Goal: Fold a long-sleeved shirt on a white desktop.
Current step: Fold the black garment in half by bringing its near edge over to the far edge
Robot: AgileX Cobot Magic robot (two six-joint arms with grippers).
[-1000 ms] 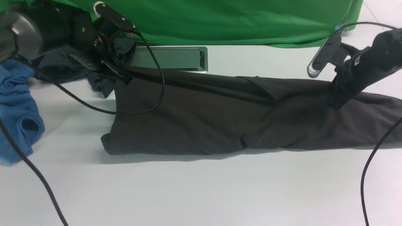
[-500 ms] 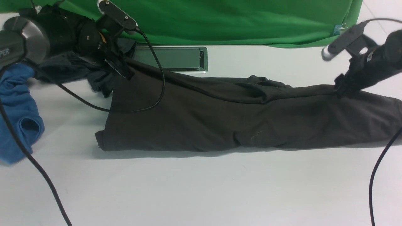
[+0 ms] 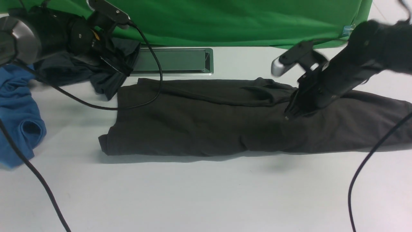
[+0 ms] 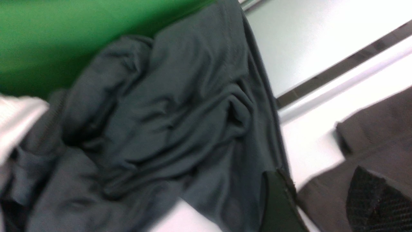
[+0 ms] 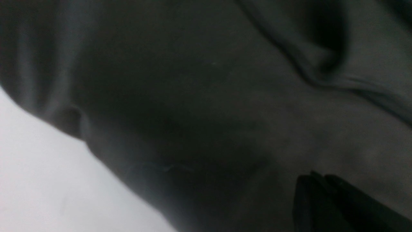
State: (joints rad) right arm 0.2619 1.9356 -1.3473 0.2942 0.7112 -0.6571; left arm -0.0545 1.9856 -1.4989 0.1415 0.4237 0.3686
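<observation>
The long-sleeved shirt (image 3: 199, 122) lies folded into a long dark band on the white surface (image 3: 206, 193). It sits just on the robot's side of the silver-framed cable hatch (image 3: 170, 61), with a narrow strip of white between its far edge and the hatch frame. From below the hatch's left end it runs well past the hatch's right end to the picture's right edge. A raised fold of cloth sits along its far edge, to the right of the hatch.

The left pincer (image 3: 124, 69) hangs just left of the hatch, over a crumpled charcoal-grey garment (image 3: 64, 69). In the left wrist view its fingers (image 4: 370, 199) stand apart, with only the shirt's corner and bare surface showing between them, so it is open and holds nothing.

The right pincer (image 3: 288, 115) is well to the right of the hatch and nearer the robot, its tip down at the shirt's upper face. Its fingers (image 5: 322, 199) are pressed together, closed. Whether any cloth is caught between them I cannot tell.

A blue garment (image 3: 16, 112) lies far left of the hatch, nearer the robot than the grey one. A green backdrop (image 3: 225, 22) hangs directly behind the hatch.
</observation>
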